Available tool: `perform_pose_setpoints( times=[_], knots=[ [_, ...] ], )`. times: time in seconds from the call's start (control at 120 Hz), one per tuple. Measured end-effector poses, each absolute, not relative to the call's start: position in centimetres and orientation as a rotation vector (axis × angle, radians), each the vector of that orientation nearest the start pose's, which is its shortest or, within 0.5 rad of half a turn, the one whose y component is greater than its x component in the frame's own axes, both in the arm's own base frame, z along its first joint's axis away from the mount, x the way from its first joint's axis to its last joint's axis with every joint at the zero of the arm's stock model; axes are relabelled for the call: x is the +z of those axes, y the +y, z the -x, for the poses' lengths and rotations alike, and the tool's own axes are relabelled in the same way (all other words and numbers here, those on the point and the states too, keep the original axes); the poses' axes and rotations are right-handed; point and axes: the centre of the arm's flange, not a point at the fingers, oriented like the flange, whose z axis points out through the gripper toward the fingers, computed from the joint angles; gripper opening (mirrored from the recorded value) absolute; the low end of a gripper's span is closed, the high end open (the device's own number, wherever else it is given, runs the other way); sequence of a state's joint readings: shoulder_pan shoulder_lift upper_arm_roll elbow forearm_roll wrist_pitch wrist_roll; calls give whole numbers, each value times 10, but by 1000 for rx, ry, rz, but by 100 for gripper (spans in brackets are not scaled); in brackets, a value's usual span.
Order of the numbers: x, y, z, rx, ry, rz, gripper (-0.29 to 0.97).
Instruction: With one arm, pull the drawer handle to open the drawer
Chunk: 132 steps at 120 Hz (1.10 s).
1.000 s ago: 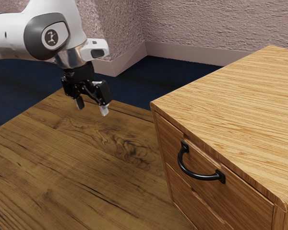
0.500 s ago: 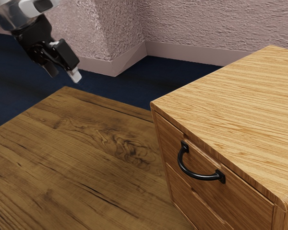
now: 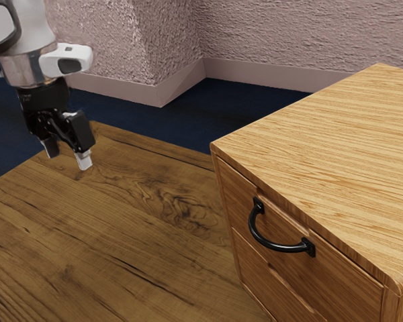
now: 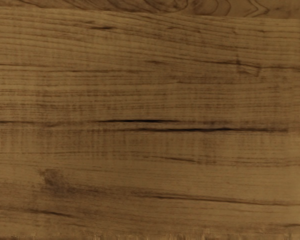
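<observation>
A light wooden cabinet (image 3: 322,154) stands at the exterior view's right. Its upper drawer front (image 3: 302,251) carries a black curved handle (image 3: 277,235) and looks flush with the cabinet. My black gripper (image 3: 67,153) hangs far off at the exterior view's left, just above the tabletop, pointing down. Its two fingers (image 3: 83,159) stand apart with nothing between them, so it is open. The wrist view looks straight down on the table's wood grain (image 4: 150,125).
The dark wooden table (image 3: 121,228) stretches between my gripper and the cabinet. A lower drawer front (image 3: 269,288) sits under the handled one. Blue carpet (image 3: 201,114) and a textured pink wall (image 3: 255,33) lie behind the table.
My arm swung from mid-table up and toward the exterior view's left, then came down again over the table's far left part. The drawer and handle have not moved.
</observation>
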<state>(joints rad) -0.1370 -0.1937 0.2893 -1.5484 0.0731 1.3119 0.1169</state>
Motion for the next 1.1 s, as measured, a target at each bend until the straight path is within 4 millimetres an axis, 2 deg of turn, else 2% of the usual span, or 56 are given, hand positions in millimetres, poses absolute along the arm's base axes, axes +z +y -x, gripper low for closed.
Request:
perform_pose_setpoints(
  times=[0.117, 0.192, 0.225, 0.317, 0.4, 0.467, 0.533, 0.65, 0.758, 0.883, 0.942, 1.008, 1.067, 1.1],
  knots=[
    [670, 94, -383, 53, -32, 3186, 68],
    [654, 83, -347, 6, -111, 3203, 68],
    [651, 76, -335, -36, -163, 3220, 68],
    [660, 61, -315, -217, -354, 3301, 68],
    [665, 48, -313, -389, -543, 3380, 68],
    [668, 24, -309, -515, -637, 3423, 68],
    [672, 13, -310, -598, -737, 3448, 68],
    [677, 8, -319, -693, -927, 3480, 68],
    [660, 7, -327, -739, -1083, 3465, 68],
    [665, 13, -330, -790, -1208, 3440, 68],
    [687, 17, -322, -764, -1164, 3418, 68],
    [691, 9, -316, -698, -977, 3344, 68],
    [688, -13, -314, -681, -667, 3235, 68],
    [685, -33, -313, -688, -436, 3173, 68]
  ],
)
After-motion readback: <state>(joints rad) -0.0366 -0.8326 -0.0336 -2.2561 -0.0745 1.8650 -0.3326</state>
